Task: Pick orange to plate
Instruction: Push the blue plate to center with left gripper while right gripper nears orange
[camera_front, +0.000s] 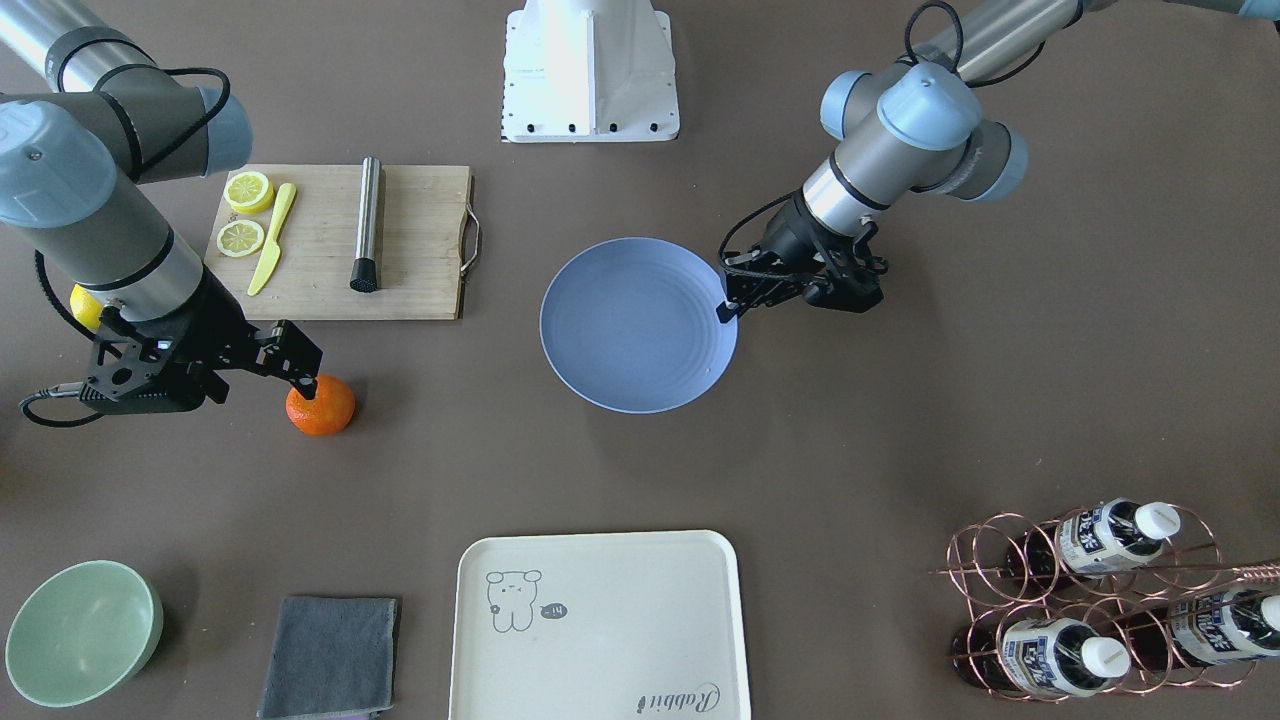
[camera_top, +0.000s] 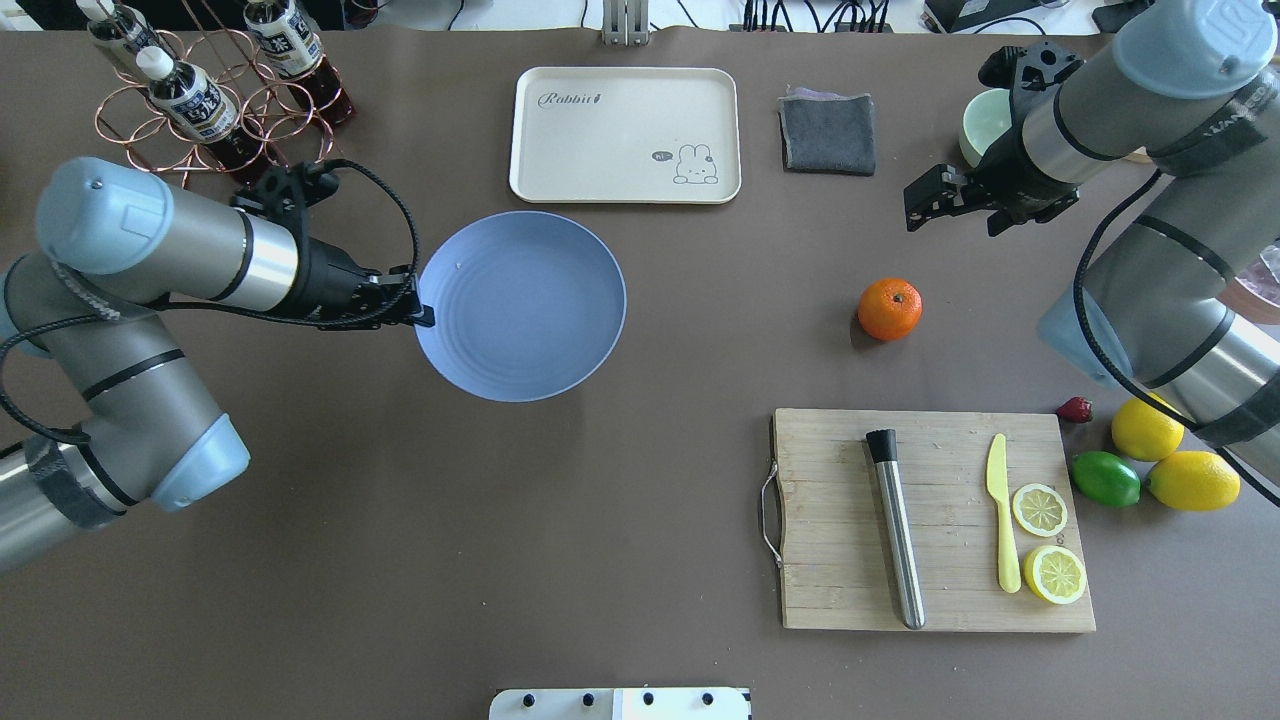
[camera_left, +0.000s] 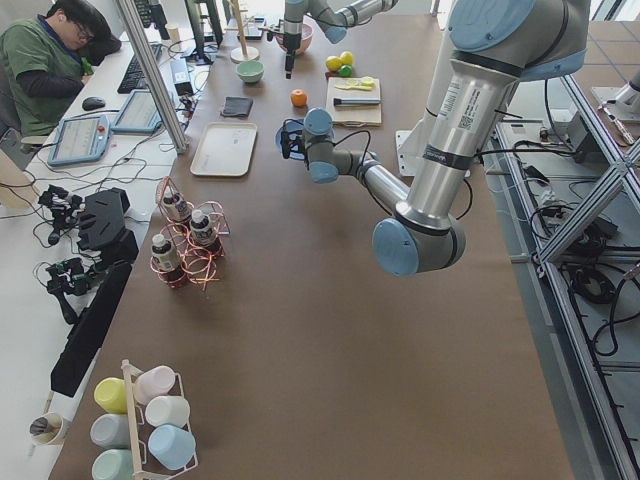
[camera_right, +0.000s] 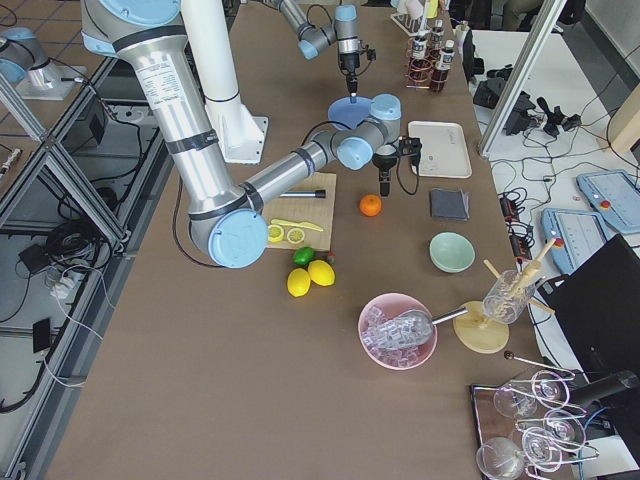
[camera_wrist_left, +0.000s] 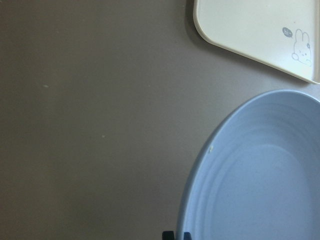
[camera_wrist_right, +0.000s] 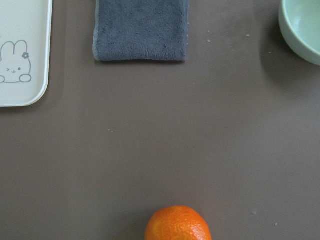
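The orange (camera_top: 890, 308) lies alone on the brown table, right of centre, and shows at the bottom edge of the right wrist view (camera_wrist_right: 177, 223). My right gripper (camera_top: 955, 210) hangs open above the table, a little beyond the orange toward the grey cloth, with nothing between its fingers. The periwinkle-blue plate (camera_top: 560, 250) is held above the table left of centre. My left gripper (camera_top: 425, 316) is shut, its tips at the plate's left rim (camera_wrist_left: 200, 165), pinching it.
A wooden cutting board (camera_top: 830, 520) with a steel muddler, yellow knife and lemon slices sits near right. Two lemons and a lime (camera_top: 1105, 478) lie beside it. Cream tray (camera_top: 625, 100), grey cloth (camera_top: 827, 133), green bowl (camera_top: 980, 125) and bottle rack (camera_top: 200, 100) line the far edge.
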